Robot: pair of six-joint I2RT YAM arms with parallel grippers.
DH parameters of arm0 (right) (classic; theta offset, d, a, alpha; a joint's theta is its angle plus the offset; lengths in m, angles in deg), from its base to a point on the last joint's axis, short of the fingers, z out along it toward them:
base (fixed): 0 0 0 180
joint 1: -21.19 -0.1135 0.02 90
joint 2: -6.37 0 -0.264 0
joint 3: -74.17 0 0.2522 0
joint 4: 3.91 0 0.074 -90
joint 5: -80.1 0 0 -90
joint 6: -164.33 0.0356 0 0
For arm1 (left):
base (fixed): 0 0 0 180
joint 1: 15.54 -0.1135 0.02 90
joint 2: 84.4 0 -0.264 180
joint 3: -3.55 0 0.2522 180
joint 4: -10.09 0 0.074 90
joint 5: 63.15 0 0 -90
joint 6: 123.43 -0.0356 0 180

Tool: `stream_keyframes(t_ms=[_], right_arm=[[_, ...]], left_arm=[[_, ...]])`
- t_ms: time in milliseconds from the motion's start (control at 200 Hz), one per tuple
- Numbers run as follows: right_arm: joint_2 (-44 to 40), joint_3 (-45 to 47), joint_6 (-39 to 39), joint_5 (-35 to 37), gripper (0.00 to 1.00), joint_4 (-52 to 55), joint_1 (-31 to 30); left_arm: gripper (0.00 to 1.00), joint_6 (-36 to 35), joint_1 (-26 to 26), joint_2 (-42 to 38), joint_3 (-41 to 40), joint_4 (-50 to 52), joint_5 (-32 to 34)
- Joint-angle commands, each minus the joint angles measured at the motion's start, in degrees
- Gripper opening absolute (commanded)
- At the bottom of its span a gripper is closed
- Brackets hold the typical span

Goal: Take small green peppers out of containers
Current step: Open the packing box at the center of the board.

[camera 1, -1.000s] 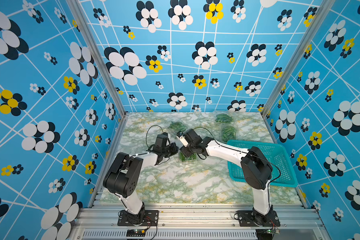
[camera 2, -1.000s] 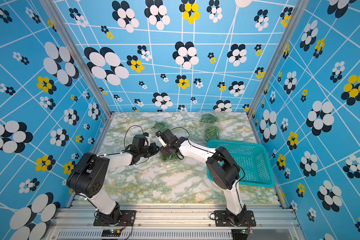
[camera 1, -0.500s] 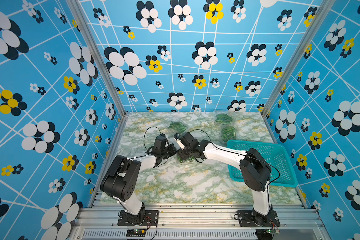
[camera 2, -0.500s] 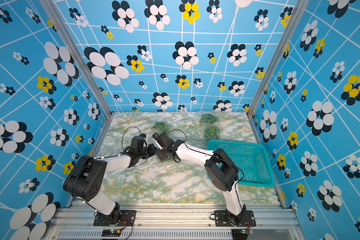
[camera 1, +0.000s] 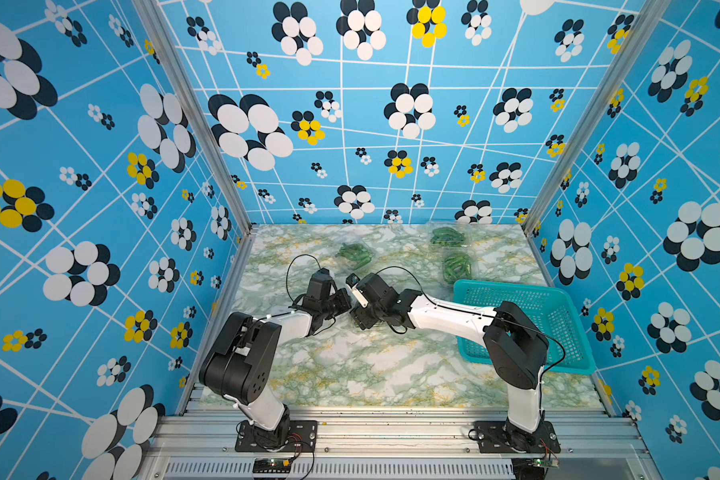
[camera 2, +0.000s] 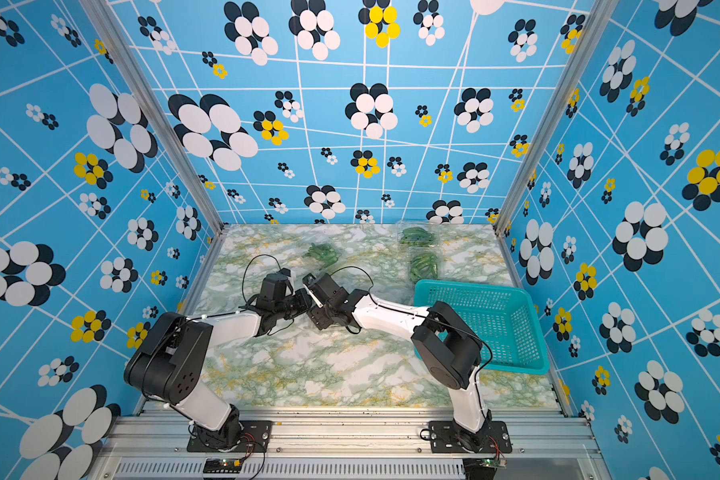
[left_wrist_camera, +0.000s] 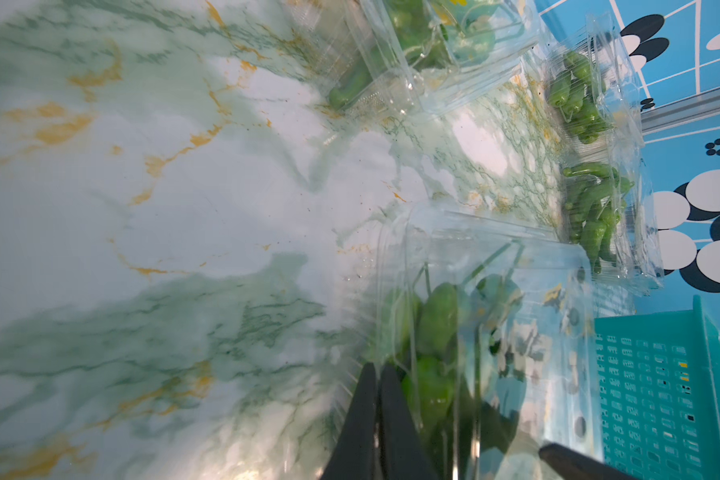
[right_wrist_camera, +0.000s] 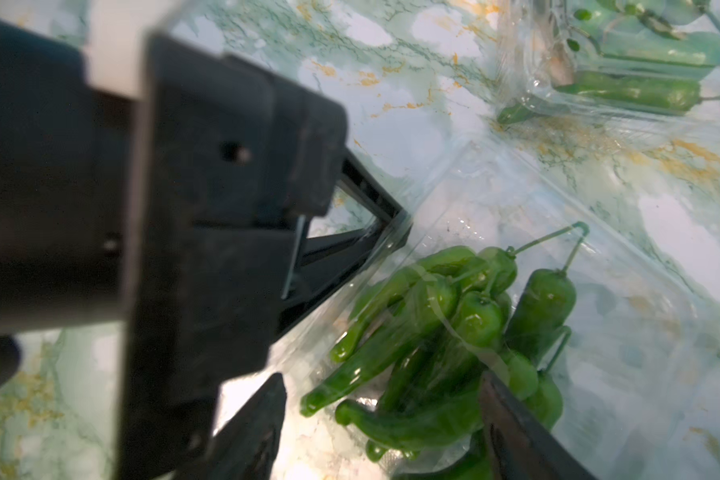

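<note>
Green-veined marble table point(camera 1: 371, 365), four clear containers point(camera 1: 457, 268) on it (green peppers point(camera 1: 353, 254) inside), teal basket point(camera 1: 528, 316) at right

Right gripper point(right_wrist_camera: 381, 378) jaws spread wide over green peppers point(right_wrist_camera: 433, 332) in clear container point(right_wrist_camera: 624, 316); left gripper point(right_wrist_camera: 398, 222) pinches its edge. Second container point(right_wrist_camera: 624, 54) sits beyond on marble table point(right_wrist_camera: 391, 104).

1. Between the right gripper point(right_wrist_camera: 383, 376) fingers point(right_wrist_camera: 262, 419): a wide gap, filled by peppers point(right_wrist_camera: 433, 316) inside the container point(right_wrist_camera: 599, 311).
2. Just beside one finger: the left gripper point(right_wrist_camera: 404, 220), pinching the container edge, blocks that side.
3. Beyond the fingertips: bare table point(right_wrist_camera: 391, 104), then a second container point(right_wrist_camera: 641, 54).
4. Behind the fingers, well apart: the basket point(camera 1: 512, 286).
</note>
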Motion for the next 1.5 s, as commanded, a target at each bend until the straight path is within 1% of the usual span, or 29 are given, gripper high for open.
stream_keyframes(t_ms=[0,140,345,540,650,745,919,1199,1494], right_arm=[[-2.3,2.0,-0.2,-1.3,0.75,-3.7,-0.7],[-4.2,3.1,0.9,-1.1,0.76,-4.9,-0.7],[-0.3,1.0,1.4,-1.2,0.77,-3.2,-0.8],[2.3,-0.9,1.9,0.5,0.76,-2.6,-0.7],[3.8,-1.5,2.4,1.9,0.74,-2.7,-0.5],[4.6,-2.4,3.0,2.9,0.69,-1.9,0.1],[5.1,-2.0,4.1,3.6,0.63,-1.2,1.5],[7.1,-2.5,4.4,0.4,0.63,-0.7,1.7],[9.1,-3.8,4.7,2.0,0.60,1.1,1.5]], left_arm=[[0.08,-0.3,-0.2,-1.5,-0.1,-1.6,0.7],[0.08,-0.6,-0.5,-1.6,-0.1,-1.6,0.9],[0.08,0.1,-0.5,-1.5,-0.4,-2.3,0.3],[0.08,0.5,-0.4,-1.9,-0.9,-2.5,-0.2],[0.08,0.6,-0.5,-1.8,-1.0,-2.8,-0.5],[0.07,0.5,-0.5,-1.7,-1.0,-2.6,-0.6],[0.07,0.6,-1.0,-1.5,-1.3,-3.1,-1.0],[0.07,0.7,-1.0,-1.2,-1.5,-3.9,-1.4],[0.07,0.4,-0.9,-1.4,-1.8,-4.3,-1.2]])
